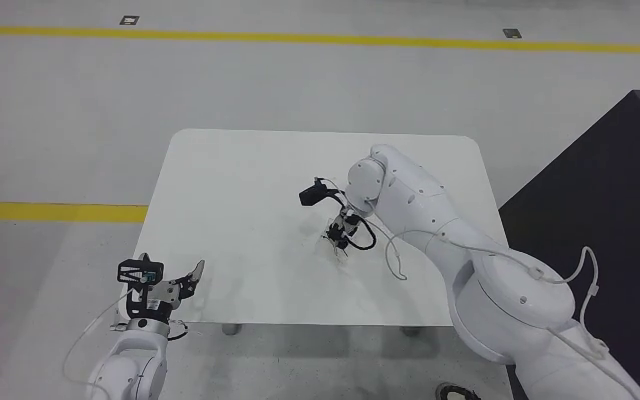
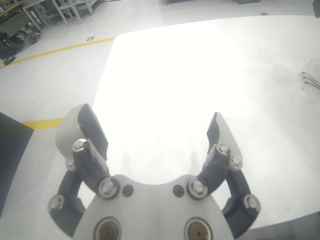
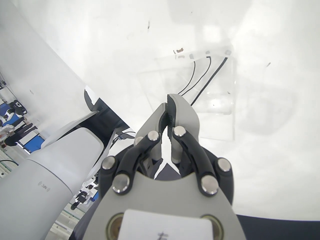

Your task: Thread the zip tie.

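A clear plastic fixture (image 3: 215, 86) stands near the middle of the white table (image 1: 250, 180). Three black zip ties (image 3: 208, 78) hang from its upper edge and run down inside it. My right gripper (image 3: 168, 101) is shut, its tips right at the ties' loose ends; whether a tie is pinched between the pads is hidden. From above, that gripper (image 1: 338, 238) points down at the table's centre. My left gripper (image 2: 150, 112) is open and holds nothing, hovering over the table's near left corner (image 1: 185, 280). From there the fixture (image 2: 311, 81) shows far off to the side.
The table's surface around the fixture is bare white. A dark panel (image 1: 600, 170) stands beyond the table's right side. A yellow line (image 1: 70, 212) runs along the floor past the left edge. Metal racks (image 2: 62, 3) stand far back in the room.
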`<state>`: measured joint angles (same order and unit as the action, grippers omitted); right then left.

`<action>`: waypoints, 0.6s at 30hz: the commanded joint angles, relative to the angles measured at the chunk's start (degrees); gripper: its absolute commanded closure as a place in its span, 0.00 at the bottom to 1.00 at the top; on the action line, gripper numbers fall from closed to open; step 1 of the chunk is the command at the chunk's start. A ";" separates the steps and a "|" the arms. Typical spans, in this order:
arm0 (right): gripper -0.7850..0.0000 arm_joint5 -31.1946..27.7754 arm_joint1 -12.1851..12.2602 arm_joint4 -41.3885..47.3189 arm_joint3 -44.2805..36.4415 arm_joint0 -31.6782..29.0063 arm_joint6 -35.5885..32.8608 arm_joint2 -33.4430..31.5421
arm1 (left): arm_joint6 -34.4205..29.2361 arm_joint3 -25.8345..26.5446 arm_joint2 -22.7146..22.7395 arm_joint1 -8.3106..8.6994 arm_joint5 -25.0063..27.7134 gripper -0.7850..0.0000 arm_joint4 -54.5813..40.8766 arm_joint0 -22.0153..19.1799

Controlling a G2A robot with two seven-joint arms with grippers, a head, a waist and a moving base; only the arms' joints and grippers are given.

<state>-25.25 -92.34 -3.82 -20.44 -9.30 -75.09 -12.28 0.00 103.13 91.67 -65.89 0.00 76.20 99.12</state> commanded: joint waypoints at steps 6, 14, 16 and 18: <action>1.00 0.95 -0.76 -1.36 1.23 -0.42 1.45 -0.46 | 0.00 0.00 0.00 0.00 0.00 0.00 0.00 0.00; 1.00 1.29 -2.13 -2.26 3.27 -1.10 2.45 -1.03 | 0.00 0.00 0.00 0.00 0.00 0.00 0.00 0.00; 1.00 0.74 -2.44 -2.70 3.59 -1.23 2.30 -1.05 | 0.00 0.00 0.00 0.00 0.00 0.00 0.00 0.00; 1.00 0.76 -2.70 -2.61 4.21 -1.28 2.36 -1.34 | 0.00 0.00 0.00 0.00 0.00 0.00 0.00 0.00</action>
<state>-24.48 -94.95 -6.50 -16.53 -10.56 -72.76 -13.48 0.00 103.13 91.67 -65.89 0.00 76.20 99.12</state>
